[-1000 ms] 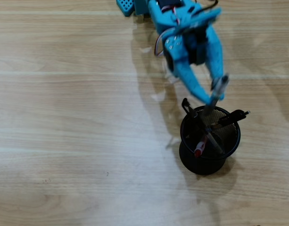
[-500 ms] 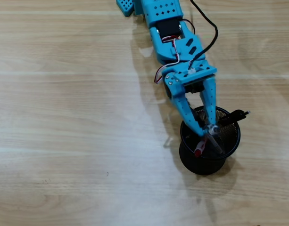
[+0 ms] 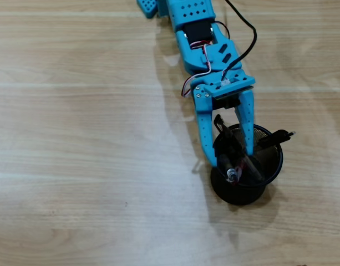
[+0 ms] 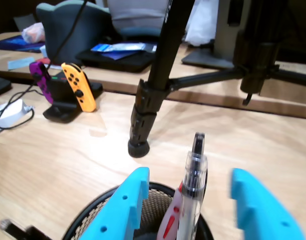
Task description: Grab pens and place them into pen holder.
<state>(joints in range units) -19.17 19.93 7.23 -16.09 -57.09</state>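
My jaws stand apart. In the wrist view my gripper (image 4: 192,200) shows as two blue fingers with a wide gap between them, and neither finger presses on anything. A pen with a clear barrel (image 4: 191,195) rises in that gap, about midway between the two fingers, with its dark tip pointing up. A red pen (image 4: 168,225) sits low beside it, against its left side.

Both pens stand inside the pen holder (image 4: 161,200), whose black mesh rim curves just below my fingers. From overhead, my gripper (image 3: 232,159) straddles the pen holder (image 3: 272,169): one finger runs down outside the cup's left wall, the other reaches in over the top of the cup. A pen end with a pale round tip (image 3: 232,175) shows in the cup just below my fingertips, and I cannot tell from above which pen it belongs to. A black pen (image 3: 222,128) leans out over the rim on the cup's upper left, crossing between my fingers. Another black pen (image 3: 276,137) leans out over the rim on the cup's upper right, clear of my right finger.

The cup stands on a pale wooden table (image 3: 75,166). In the wrist view, beyond the cup, a black tripod leg (image 4: 148,100) plants its foot on the wood, and farther back to the left of the cup an orange game controller (image 4: 78,92) and a purple one (image 4: 40,79) sit in a dark stand.
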